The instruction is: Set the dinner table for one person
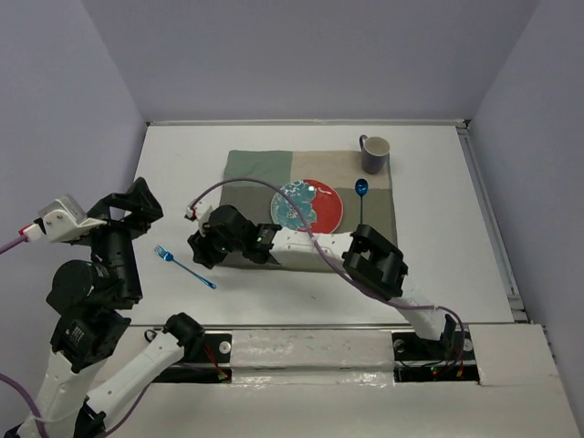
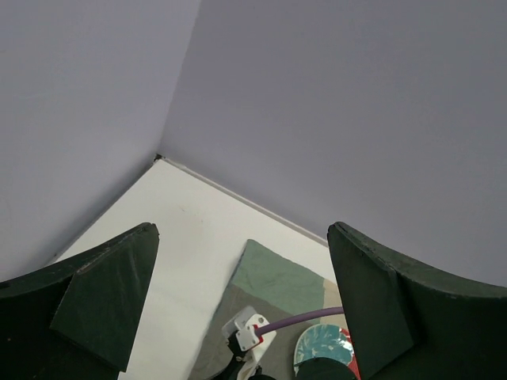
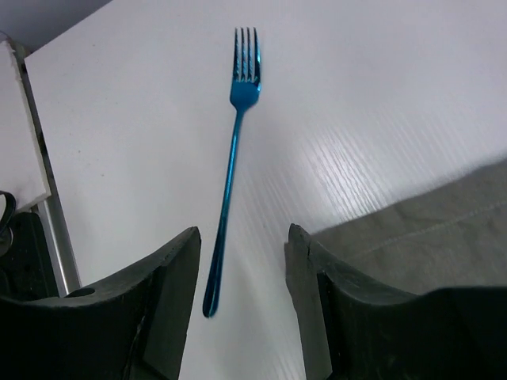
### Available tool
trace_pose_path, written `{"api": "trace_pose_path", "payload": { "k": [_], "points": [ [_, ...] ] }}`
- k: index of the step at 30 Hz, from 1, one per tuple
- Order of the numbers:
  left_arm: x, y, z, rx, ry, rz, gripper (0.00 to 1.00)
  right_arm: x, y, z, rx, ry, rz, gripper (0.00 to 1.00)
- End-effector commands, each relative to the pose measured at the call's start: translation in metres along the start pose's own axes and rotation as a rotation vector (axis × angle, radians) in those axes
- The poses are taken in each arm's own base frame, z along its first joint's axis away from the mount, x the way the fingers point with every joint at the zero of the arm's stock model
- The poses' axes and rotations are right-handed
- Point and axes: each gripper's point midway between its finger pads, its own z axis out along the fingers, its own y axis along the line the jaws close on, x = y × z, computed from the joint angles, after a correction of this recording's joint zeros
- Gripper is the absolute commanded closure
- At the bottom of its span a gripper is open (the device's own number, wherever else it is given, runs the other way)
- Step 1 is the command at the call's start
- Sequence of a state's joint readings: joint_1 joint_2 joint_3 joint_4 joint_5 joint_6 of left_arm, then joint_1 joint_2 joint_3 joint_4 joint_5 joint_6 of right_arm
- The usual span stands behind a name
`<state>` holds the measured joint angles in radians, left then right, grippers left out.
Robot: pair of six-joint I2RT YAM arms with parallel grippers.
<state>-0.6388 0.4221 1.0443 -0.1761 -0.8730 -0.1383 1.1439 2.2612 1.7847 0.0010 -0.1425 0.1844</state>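
Note:
The dinner table (image 1: 182, 164) is a big white top. A blue fork (image 1: 183, 265) lies on it left of the green-and-beige mat (image 1: 260, 166). My right gripper (image 1: 200, 255) reaches across the mat's near left corner; in the right wrist view it (image 3: 244, 237) is open and low, and the fork (image 3: 232, 158) lies with its handle end between the jaws, near the left finger, tines pointing away. On the mat stand a red-and-teal plate (image 1: 308, 205), a blue spoon (image 1: 361, 188) to its right and a dark mug (image 1: 375, 153). My left gripper (image 1: 146, 205) is open, empty, raised at the left.
The left wrist view looks over the table's far left corner (image 2: 182, 229) at the mat (image 2: 277, 277), the plate's rim (image 2: 321, 348) and the right arm's purple cable (image 2: 301, 322). Grey walls close the far and side edges. The mat's edge (image 3: 428, 222) lies beside the right finger.

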Motion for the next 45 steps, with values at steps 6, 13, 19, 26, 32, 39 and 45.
{"api": "trace_pose_path", "payload": {
  "k": [6, 13, 19, 26, 32, 39, 45],
  "points": [
    [-0.003, -0.001, 0.006, -0.045, 0.021, 0.046, 0.01, -0.005, 0.049, 0.051, -0.003, -0.032, -0.210, 0.39],
    [0.005, -0.008, 0.009, -0.016, 0.030, 0.046, 0.01, 0.031, 0.039, 0.071, 0.083, 0.033, -0.266, 0.39],
    [0.008, -0.012, 0.009, 0.001, 0.034, 0.052, 0.01, 0.048, 0.026, 0.077, 0.150, 0.061, -0.300, 0.45],
    [0.014, -0.013, 0.009, 0.018, 0.040, 0.049, 0.01, 0.051, 0.024, 0.078, 0.157, 0.065, -0.297, 0.57],
    [0.011, -0.014, 0.009, 0.021, 0.035, 0.054, 0.01, 0.015, 0.050, 0.065, 0.051, -0.031, -0.338, 0.60],
    [0.012, -0.012, 0.008, 0.024, 0.035, 0.058, 0.01, -0.022, 0.063, 0.048, 0.023, -0.148, -0.342, 0.61],
    [0.014, -0.011, 0.006, 0.032, 0.036, 0.052, 0.01, -0.024, 0.047, 0.050, 0.112, -0.153, -0.348, 0.53]
  ]
}}
